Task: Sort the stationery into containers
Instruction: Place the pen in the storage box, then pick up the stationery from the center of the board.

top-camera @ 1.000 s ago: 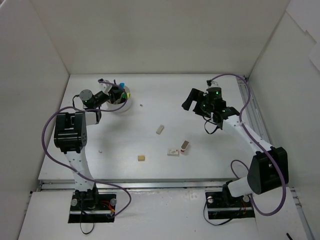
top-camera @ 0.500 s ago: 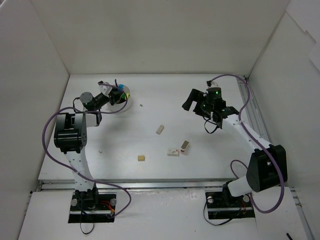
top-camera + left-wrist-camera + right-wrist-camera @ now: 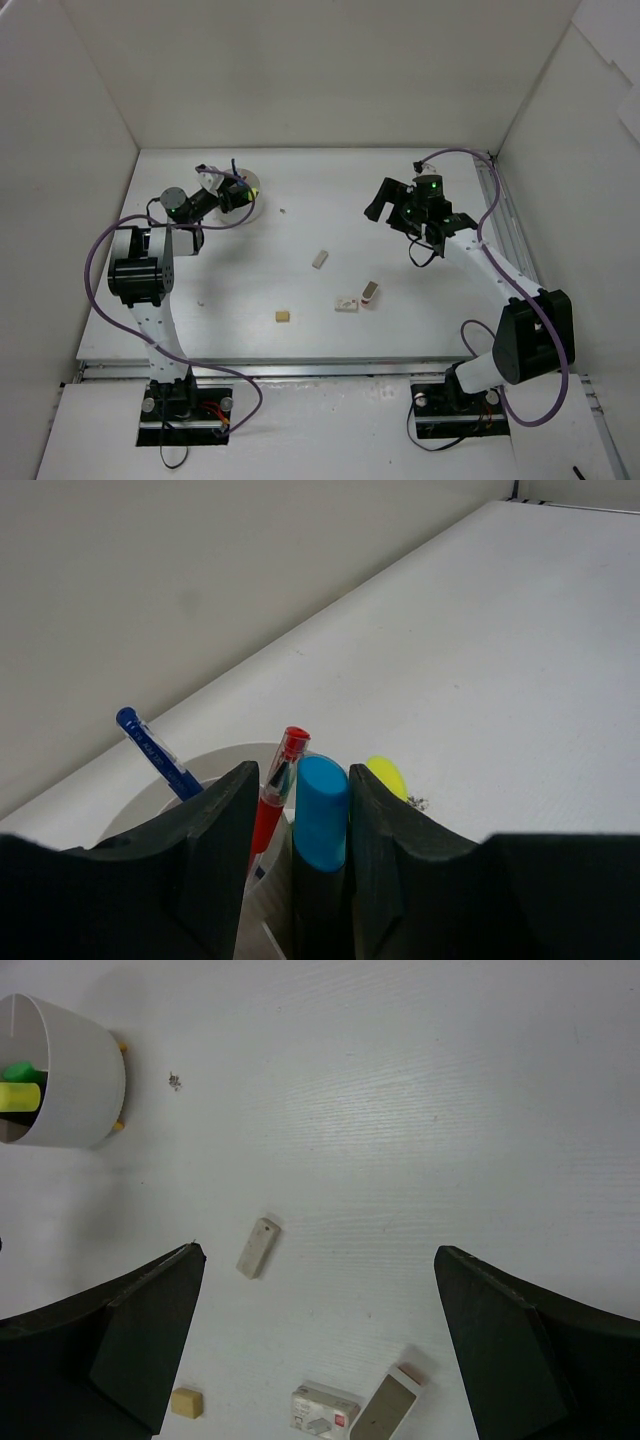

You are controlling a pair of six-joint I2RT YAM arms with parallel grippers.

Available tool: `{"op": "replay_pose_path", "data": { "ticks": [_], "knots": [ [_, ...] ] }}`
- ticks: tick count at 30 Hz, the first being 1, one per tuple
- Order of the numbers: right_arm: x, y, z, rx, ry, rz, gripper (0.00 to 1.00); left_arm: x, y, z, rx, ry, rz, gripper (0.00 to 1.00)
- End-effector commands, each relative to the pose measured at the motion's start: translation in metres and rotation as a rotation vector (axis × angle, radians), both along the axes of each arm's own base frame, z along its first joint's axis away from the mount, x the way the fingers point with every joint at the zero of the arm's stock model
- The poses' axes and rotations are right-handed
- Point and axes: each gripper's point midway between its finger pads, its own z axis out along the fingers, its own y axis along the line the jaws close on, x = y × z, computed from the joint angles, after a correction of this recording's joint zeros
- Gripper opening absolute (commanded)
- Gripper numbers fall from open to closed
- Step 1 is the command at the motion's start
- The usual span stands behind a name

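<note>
At far left of desk (image 3: pixel 400 1080): white pot (image 3: pixel 70 1070), upright, near the back wall.
Pot contents: blue pen (image 3: pixel 155 752), red pen (image 3: pixel 268 820), blue-capped marker (image 3: pixel 322 810) and a yellow cap (image 3: pixel 387 777), all standing out above the rim.
Left hand (image 3: pixel 303 775): over the pot, one finger on each side of the blue-capped marker. Fingers are slightly parted. A gap shows on one side, with the red pen visible through it. The marker is not pinched.
Right hand (image 3: pixel 318 1251): spread wide, holding nothing, above the right half of the desk.
Loose items, mid-desk: long beige eraser (image 3: pixel 257 1247); small beige eraser (image 3: pixel 186 1402); white eraser (image 3: pixel 325 1410) just beside a pink-tipped eraser (image 3: pixel 385 1405). All lie well apart from the pot.
</note>
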Motion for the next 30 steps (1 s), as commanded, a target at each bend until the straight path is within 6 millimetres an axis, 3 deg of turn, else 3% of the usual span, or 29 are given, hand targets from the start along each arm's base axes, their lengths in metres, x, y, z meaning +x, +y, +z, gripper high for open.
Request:
{"op": "replay_pose_path", "data": {
  "ticks": [1, 2, 5, 6, 7, 12, 17, 19, 20, 21, 22, 23, 24, 25, 27, 28, 30],
  "knots": [
    [0.014, 0.0, 0.042, 0.033, -0.131, 0.0, 0.98, -0.008, -0.002, 0.062, -0.007, -0.204, -0.012, 0.37],
    [0.013, 0.001, 0.041, 0.034, -0.129, 0.002, 0.98, -0.01, -0.003, 0.063, -0.012, -0.206, -0.013, 0.38],
    [0.012, 0.002, 0.046, 0.041, -0.139, 0.007, 0.98, -0.018, -0.004, 0.08, -0.038, -0.243, -0.024, 0.55],
    [0.011, 0.003, 0.048, 0.044, -0.144, 0.011, 0.98, -0.023, -0.001, 0.091, -0.043, -0.273, -0.021, 0.84],
    [0.011, 0.003, 0.048, 0.047, -0.142, 0.013, 0.98, -0.028, -0.002, 0.096, -0.044, -0.285, -0.034, 1.0],
    [0.005, 0.004, 0.055, 0.059, -0.159, 0.027, 0.98, -0.053, -0.001, 0.129, -0.073, -0.338, -0.044, 1.0],
    [-0.006, 0.002, 0.059, 0.063, -0.168, 0.022, 0.98, -0.072, -0.005, 0.146, -0.11, -0.307, -0.069, 1.0],
    [-0.01, -0.005, 0.063, 0.032, -0.191, -0.015, 0.98, -0.069, 0.0, 0.161, -0.153, -0.226, -0.025, 1.0],
    [-0.017, -0.004, 0.062, 0.006, -0.183, -0.019, 0.98, -0.074, -0.007, 0.178, -0.163, -0.212, -0.017, 1.0],
    [-0.02, -0.006, 0.064, -0.024, -0.193, -0.029, 0.98, -0.055, 0.0, 0.155, -0.15, -0.054, 0.094, 1.0],
    [-0.023, -0.012, 0.06, -0.057, -0.182, -0.063, 0.98, -0.048, 0.001, 0.151, -0.124, 0.012, 0.173, 1.0],
    [-0.029, -0.011, 0.057, -0.073, -0.165, -0.062, 0.98, -0.048, -0.021, 0.183, -0.101, 0.0, 0.228, 1.0],
    [-0.032, -0.015, 0.057, -0.088, -0.165, -0.085, 0.98, -0.034, 0.008, 0.142, -0.004, 0.188, 0.512, 1.0],
    [-0.037, -0.023, 0.049, -0.127, -0.141, -0.116, 0.98, -0.032, 0.009, 0.165, 0.041, 0.179, 0.6, 1.0],
    [-0.045, -0.027, 0.047, -0.149, -0.134, -0.146, 0.98, -0.04, 0.013, 0.149, 0.108, 0.274, 0.758, 1.0],
    [-0.053, -0.031, 0.038, -0.182, -0.109, -0.163, 0.98, -0.041, 0.013, 0.164, 0.041, 0.288, 0.794, 1.0],
    [-0.061, -0.039, 0.029, -0.2, -0.088, -0.207, 0.98, -0.05, 0.017, 0.169, -0.106, 0.377, 0.842, 1.0]
  ]
}}
